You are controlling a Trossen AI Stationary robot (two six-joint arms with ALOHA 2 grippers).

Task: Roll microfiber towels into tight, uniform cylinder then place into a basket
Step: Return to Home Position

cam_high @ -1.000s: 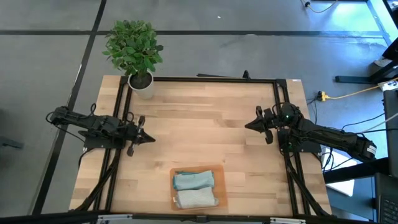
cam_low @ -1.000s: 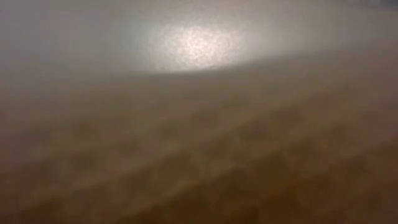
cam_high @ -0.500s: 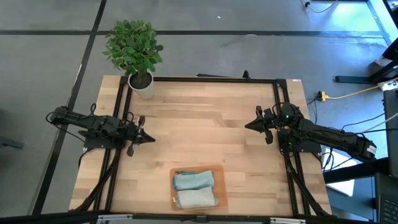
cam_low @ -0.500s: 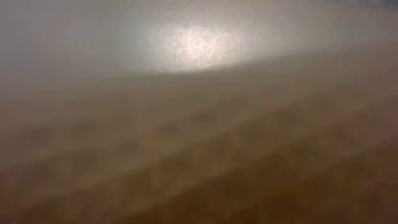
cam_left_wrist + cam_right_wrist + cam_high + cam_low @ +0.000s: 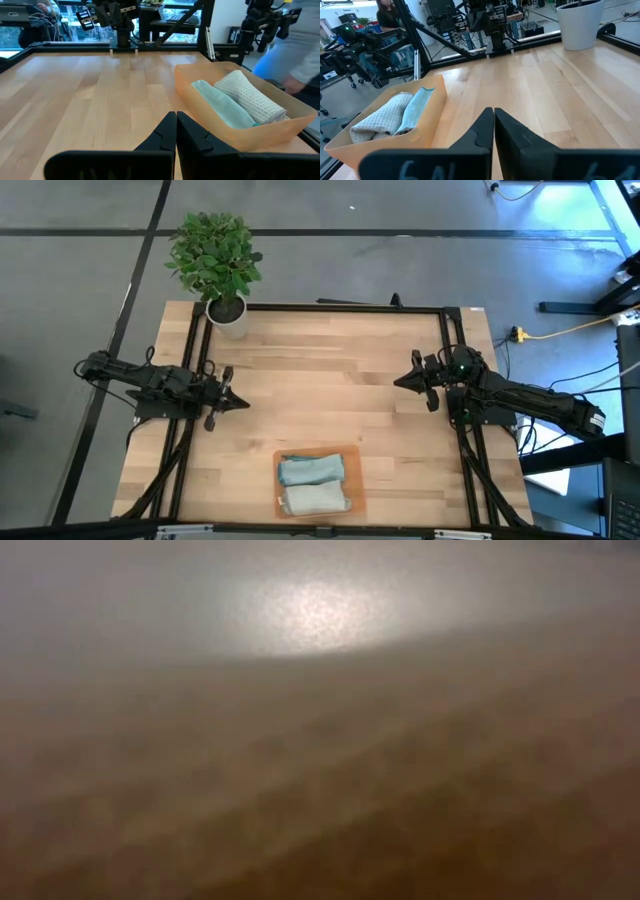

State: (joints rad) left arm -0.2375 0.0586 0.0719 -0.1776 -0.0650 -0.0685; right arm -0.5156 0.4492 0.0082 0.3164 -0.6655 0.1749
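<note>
Now, from above I see both rolled towels lying side by side in the basket (image 5: 356, 457), at 6 o'clock of the table (image 5: 320, 360). The blue towel (image 5: 311, 470) is toward the centre and the grey towel (image 5: 314, 499) toward the edge. The left gripper (image 5: 235, 402) waits at 9 o'clock and the right gripper (image 5: 403, 380) at 3 o'clock, each with fingers pressed together and holding nothing. The low camera gives me only a brown and grey blur.

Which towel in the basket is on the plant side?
The blue-teal towel; the grey towel lies beside it in the basket, farther from the plant.
</note>
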